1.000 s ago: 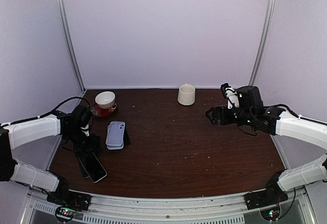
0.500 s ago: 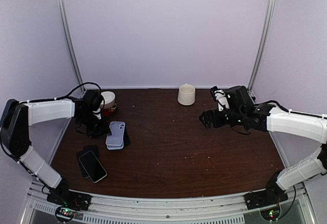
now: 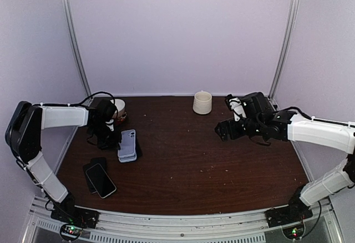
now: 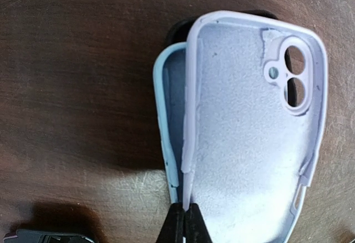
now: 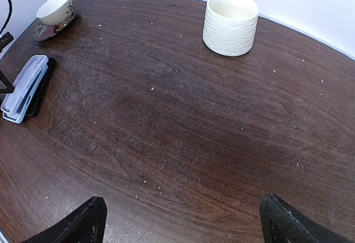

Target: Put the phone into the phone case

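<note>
The left gripper (image 4: pixel 184 221) pinches the near rim of the soft lilac silicone phone case (image 4: pixel 249 143), topmost of a stack (image 3: pixel 127 146), seemingly to peel it free, while the glossy black phone (image 3: pixel 101 181) lies apart toward the front and the right gripper (image 5: pixel 183 221) hangs wide open.

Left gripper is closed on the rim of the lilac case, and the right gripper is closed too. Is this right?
Only the left gripper is closed on the lilac case rim; the right gripper is open, as the right wrist view shows.
</note>
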You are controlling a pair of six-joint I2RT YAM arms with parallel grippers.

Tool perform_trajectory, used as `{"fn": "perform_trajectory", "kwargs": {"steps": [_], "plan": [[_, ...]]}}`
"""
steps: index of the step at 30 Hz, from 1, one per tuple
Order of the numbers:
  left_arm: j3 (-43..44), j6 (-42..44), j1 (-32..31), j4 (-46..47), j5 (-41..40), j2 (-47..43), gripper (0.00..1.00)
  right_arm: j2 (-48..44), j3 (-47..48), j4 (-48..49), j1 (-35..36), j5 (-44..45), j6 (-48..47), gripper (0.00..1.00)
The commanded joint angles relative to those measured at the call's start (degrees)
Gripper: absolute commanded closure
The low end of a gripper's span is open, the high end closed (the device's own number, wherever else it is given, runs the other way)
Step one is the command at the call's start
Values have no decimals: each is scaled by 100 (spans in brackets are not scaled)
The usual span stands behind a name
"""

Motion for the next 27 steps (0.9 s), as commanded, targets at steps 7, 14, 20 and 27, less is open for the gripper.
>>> {"fn": "perform_trajectory", "kwargs": {"steps": [7,14,20,27], "plan": [[276,668,-621,70,-1031,-1121,100,169,824,-519,391,513,125,0],[216,863,-1443,1061,-1429,-2047,100,1311,2019,827,1384,-760,787,1],[171,1033,-1760,1549,-1688,-2362,100,2515,2907,2094,1587,-1601,1741,11],[133,1023,-1904,1719,-1667,-2291,100,3209,3665,2039,1696,-1666,1969,23]]}}
